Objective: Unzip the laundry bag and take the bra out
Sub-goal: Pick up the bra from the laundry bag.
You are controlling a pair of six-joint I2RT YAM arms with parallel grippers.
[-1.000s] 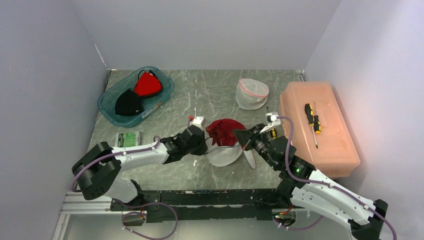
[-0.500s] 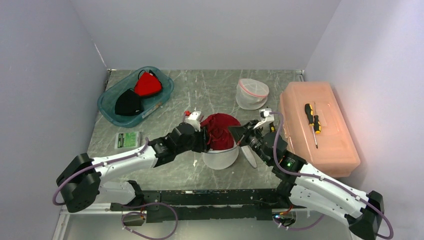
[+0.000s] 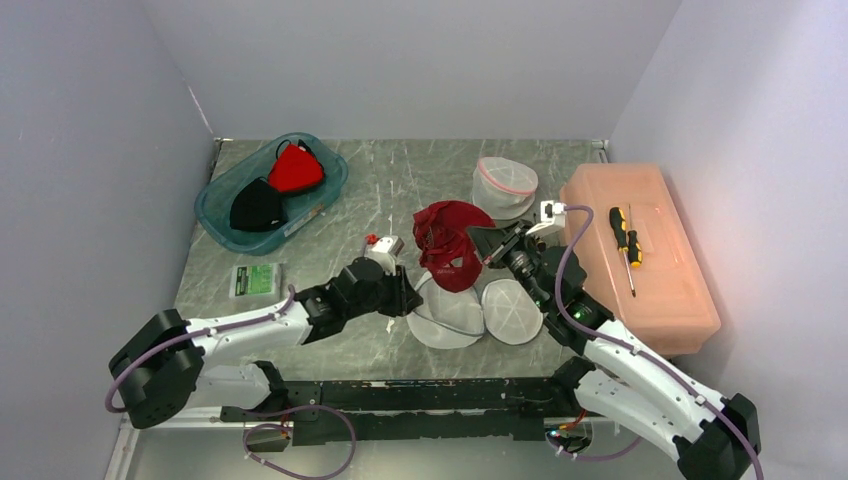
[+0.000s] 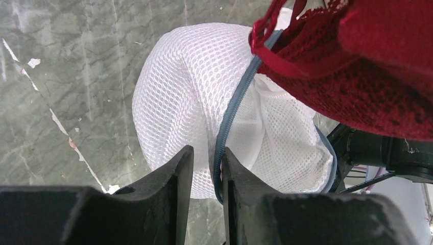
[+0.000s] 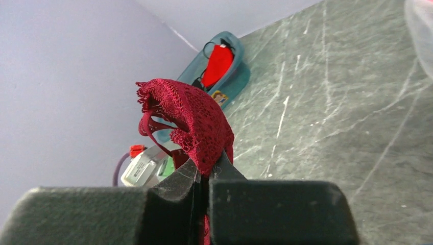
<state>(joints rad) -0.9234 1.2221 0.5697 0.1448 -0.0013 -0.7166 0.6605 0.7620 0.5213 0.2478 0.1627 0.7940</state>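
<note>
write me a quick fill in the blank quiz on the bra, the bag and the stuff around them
1. The right gripper is shut on a lace bra, coloured dark ___.
2. The left gripper straddles the grey ___ of the white mesh laundry bag.
3. On the peach plastic box lie two yellow-and-black ___.
4. The teal bin holds one red item and one ___ item.
Missing words: red; zipper; screwdrivers; black.

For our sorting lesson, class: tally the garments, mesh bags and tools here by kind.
Garments: 3, dark red bra, red garment, black garment
Mesh bags: 2, open bag, pink-trimmed bag
Tools: at least 2, screwdrivers
Total: at least 7
</note>
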